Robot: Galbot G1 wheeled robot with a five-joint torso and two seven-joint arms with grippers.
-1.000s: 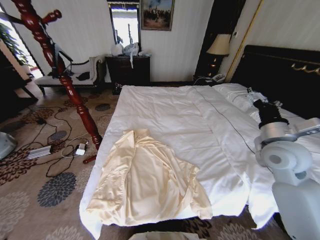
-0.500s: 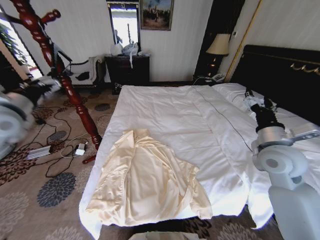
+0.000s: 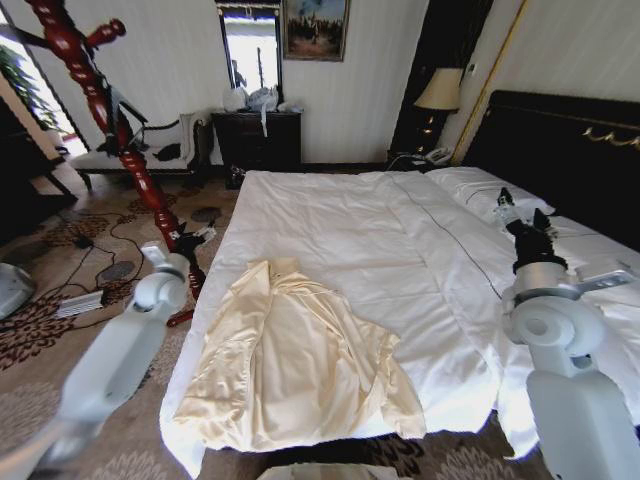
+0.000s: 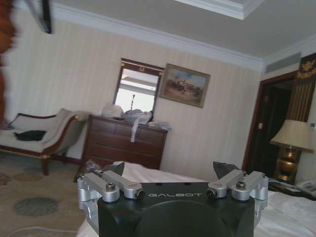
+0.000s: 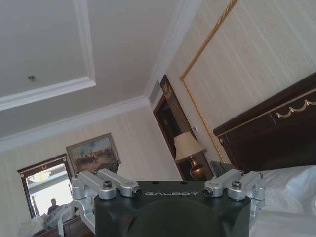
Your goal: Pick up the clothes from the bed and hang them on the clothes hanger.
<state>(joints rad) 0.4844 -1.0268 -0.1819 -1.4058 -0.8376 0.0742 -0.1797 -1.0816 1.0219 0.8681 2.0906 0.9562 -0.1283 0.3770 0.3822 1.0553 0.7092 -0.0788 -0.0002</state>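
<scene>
Shirt (image 3: 300, 365) lies flat on the bed (image 3: 350, 230), on the near left corner of the white duvet, collar toward the far end, hem toward the near edge, so its long axis runs near-to-far along the bed, tilted slightly. Nothing grips it, so pickup not yet done. Going left to right: hanger (image 3: 110, 130) stands on the carpet at far left, leaning in the head view, pegs at the top, well apart from the shirt. Left gripper (image 3: 192, 240) sits just left of the bed's edge, between hanger base and shirt, near the collar and left sleeve; in the left wrist view the left gripper (image 4: 169, 170) has its fingers spread wide with nothing between them, aimed across the bed toward the dresser (image 4: 124, 140). Shirt lies to the right of and below this gripper, so my judgement: left arm is the nearer one and needs to drop down and inward to the collar area. Right gripper (image 3: 520, 212) is far off over the pillows near the headboard (image 3: 560, 140), well apart from the shirt; right wrist view shows the right gripper (image 5: 168, 185) spread apart, empty, pointing up at the wall. Duvet soft and wrinkled, thin fabric may bunch. Cables (image 3: 110, 290) on the carpet around the hanger base.
</scene>
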